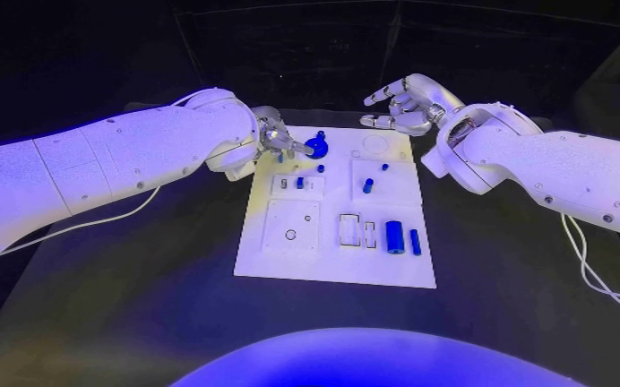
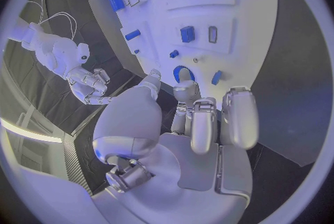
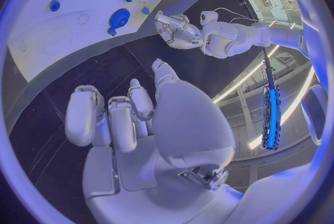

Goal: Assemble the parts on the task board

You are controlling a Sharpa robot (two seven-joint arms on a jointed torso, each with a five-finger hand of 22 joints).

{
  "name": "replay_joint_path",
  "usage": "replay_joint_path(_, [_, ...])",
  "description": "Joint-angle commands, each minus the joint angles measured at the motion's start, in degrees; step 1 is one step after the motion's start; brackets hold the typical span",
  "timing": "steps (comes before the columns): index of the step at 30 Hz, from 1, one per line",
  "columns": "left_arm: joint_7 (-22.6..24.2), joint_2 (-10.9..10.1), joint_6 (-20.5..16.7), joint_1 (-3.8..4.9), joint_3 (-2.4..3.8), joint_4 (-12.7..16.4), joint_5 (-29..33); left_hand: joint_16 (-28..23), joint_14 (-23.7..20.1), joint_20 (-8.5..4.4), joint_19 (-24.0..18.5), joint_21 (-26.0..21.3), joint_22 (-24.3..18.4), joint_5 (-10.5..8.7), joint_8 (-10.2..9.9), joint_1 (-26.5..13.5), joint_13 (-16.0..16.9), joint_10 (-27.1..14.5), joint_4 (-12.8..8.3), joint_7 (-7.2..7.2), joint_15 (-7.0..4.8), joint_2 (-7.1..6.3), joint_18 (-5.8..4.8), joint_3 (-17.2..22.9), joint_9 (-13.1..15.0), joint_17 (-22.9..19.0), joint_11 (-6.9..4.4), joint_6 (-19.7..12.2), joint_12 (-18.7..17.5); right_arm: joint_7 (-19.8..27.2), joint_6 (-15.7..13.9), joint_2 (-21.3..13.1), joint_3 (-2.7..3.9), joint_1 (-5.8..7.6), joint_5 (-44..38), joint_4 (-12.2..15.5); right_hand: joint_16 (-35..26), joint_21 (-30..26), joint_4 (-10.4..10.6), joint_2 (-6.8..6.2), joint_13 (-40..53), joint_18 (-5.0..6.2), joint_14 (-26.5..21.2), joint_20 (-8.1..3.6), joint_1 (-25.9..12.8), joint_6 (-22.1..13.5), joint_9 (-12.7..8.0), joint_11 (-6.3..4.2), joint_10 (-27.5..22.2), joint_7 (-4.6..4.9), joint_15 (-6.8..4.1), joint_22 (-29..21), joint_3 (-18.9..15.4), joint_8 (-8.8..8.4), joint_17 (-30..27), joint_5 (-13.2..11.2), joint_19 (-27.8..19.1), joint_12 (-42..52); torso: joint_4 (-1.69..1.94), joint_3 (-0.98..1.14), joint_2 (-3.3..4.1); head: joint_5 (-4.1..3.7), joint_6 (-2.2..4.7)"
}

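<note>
The white task board [image 1: 292, 258] lies in the middle of the table. A round blue part [image 1: 318, 147] sits near its far edge, with small blue pegs [image 1: 321, 168] and blocks [image 1: 368, 184] in front of it. A blue cylinder [image 1: 394, 234] lies beside the empty slots at the near right. My left hand [image 1: 274, 137] hovers at the board's far left corner, its fingertips [image 2: 186, 89] right beside the round blue part [image 2: 181, 73] and nothing held. My right hand [image 1: 406, 106] hangs above the far right corner with fingers apart and empty. The right wrist view shows the left hand [image 3: 178, 31] beside the round part [image 3: 119, 16].
The black table [image 1: 129, 297] surrounds the board on all sides. A white cable [image 1: 116, 213] trails under my left arm, another [image 1: 581, 257] under my right. Empty recesses [image 1: 292, 233] mark the board's near left.
</note>
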Motion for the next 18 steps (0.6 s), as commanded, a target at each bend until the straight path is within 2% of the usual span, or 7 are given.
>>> replay_joint_path(1, [0.00, -0.22, 4.20, 1.11, 0.34, -0.80, -0.24, 0.18, 6.05, 0.19, -0.72, -0.64, 0.09, -0.04, -1.38, 1.16, -0.64, -0.64, 0.18, 0.56, 0.76, 0.24, 0.60, -0.97, -1.16, 15.09, 0.46, -1.11, -0.62, 0.41, 0.19, -0.01, 0.04, 0.10, 0.17, -0.06, -0.27, -0.38, -0.07, 0.26, -0.09, 0.50, 3.71, -0.10, 0.14, -0.09, 0.03, 0.13, -0.40, -0.01, -0.21, -0.06, -0.33, 0.22, 5.37, 0.21, -0.33, -0.23, 0.06, 0.01, 0.03, 0.02, 0.14])
replay_joint_path(3, [0.29, -0.03, 6.37, 1.82, 0.47, -2.10, -0.24, 0.18, 6.05, 0.45, -1.02, -1.10, -0.40, 0.03, -1.95, 2.33, -0.95, -0.93, -0.09, 0.83, 1.02, 0.72, 0.74, -1.23, -1.84, 15.09, 0.67, -1.22, -0.90, 0.42, 0.17, 0.03, 0.04, 0.10, 0.25, -0.18, -0.30, -0.39, 0.05, 0.27, -0.04, 0.50, 3.70, -0.10, 0.01, -0.08, 0.03, 0.13, -0.36, 0.00, -0.21, -0.07, -0.44, 0.24, 5.33, 0.20, -0.33, -0.18, 0.07, 0.00, 0.02, 0.07, 0.16])
replay_joint_path(8, [0.74, 1.65, 9.71, 2.94, 0.59, -6.58, -0.23, 0.18, 6.05, 0.97, -1.01, -1.28, -0.43, 0.39, -2.63, 4.93, -0.63, -0.89, -0.81, 1.11, 1.35, 2.23, 0.81, -1.29, -3.23, 15.09, 0.96, -0.72, -0.40, 0.42, 0.18, 0.19, 0.03, 0.09, 0.34, -0.36, -0.30, -0.39, 0.05, 0.27, -0.04, 0.50, 3.70, -0.10, 0.01, -0.08, 0.03, 0.13, -0.36, 0.00, -0.21, -0.07, -0.44, 0.24, 5.32, 0.20, -0.33, -0.18, 0.07, 0.00, 0.06, 0.34, 0.40])
replay_joint_path(10, [0.87, 2.52, 10.65, 3.19, 0.60, -8.54, -0.23, 0.18, 6.05, 0.99, -1.00, -1.27, -0.42, 0.39, -2.65, 4.98, -0.61, -0.88, -0.81, 1.12, 1.35, 2.28, 0.81, -1.31, -3.28, 15.09, 0.97, -0.69, -0.38, 0.43, 0.19, 0.28, 0.03, 0.09, 0.35, -0.42, -0.30, -0.39, 0.05, 0.27, -0.04, 0.50, 3.70, -0.10, 0.01, -0.08, 0.03, 0.13, -0.36, 0.00, -0.21, -0.07, -0.44, 0.24, 5.32, 0.20, -0.33, -0.18, -0.03, 0.03, 0.09, 0.57, 0.50])
replay_joint_path(11, [1.03, 3.42, 11.36, 3.35, 0.60, -10.57, -0.23, 0.18, 6.05, 1.04, -0.95, -1.23, -0.34, 0.37, -2.73, 5.11, -0.43, -0.79, -0.79, 1.13, 1.37, 2.42, 0.80, -1.41, -3.47, 15.09, 0.99, -0.60, -0.17, 0.43, 0.22, 0.35, 0.03, 0.09, 0.36, -0.46, -0.29, -0.39, 0.06, 0.28, -0.03, 0.51, 3.70, -0.10, 0.00, -0.07, 0.03, 0.13, -0.36, -0.01, -0.21, -0.09, -0.45, 0.24, 5.34, 0.20, -0.33, -0.17, -0.10, 0.04, 0.09, 0.68, 0.53])
replay_joint_path(16, [1.62, 5.74, 12.73, 3.54, 0.60, -15.76, -0.25, 0.18, 6.05, 1.19, -0.81, -1.15, -0.15, 0.33, -2.96, 4.79, -0.03, -0.55, -0.23, 1.15, 1.44, 2.44, 0.79, -2.48, -4.23, 15.09, 1.03, -0.16, 0.39, 0.42, 0.34, 0.50, 0.03, 0.08, 0.37, -0.56, -0.27, -0.41, 0.07, 0.30, -0.03, 0.51, 3.71, -0.10, 0.00, -0.06, 0.03, 0.13, -0.36, -0.01, -0.21, -0.12, -0.46, 0.25, 5.38, 0.21, -0.35, -0.17, -0.09, -0.09, 0.13, 0.73, 0.62])
replay_joint_path(18, [1.84, 6.52, 13.25, 3.53, 0.57, -17.49, -0.25, 0.18, 6.05, 1.22, -0.73, -1.08, -0.03, 0.33, -3.01, 4.71, 0.16, -0.41, -0.01, 1.12, 1.44, 2.47, 0.77, -2.94, -4.51, 15.09, 1.01, 0.08, 0.66, 0.42, 0.38, 0.53, 0.03, 0.08, 0.38, -0.59, -0.27, -0.41, 0.07, 0.30, -0.03, 0.51, 3.71, -0.10, 0.00, -0.06, 0.03, 0.13, -0.36, -0.01, -0.21, -0.12, -0.46, 0.25, 5.38, 0.21, -0.35, -0.17, -0.07, -0.07, 0.11, 0.80, 0.59])
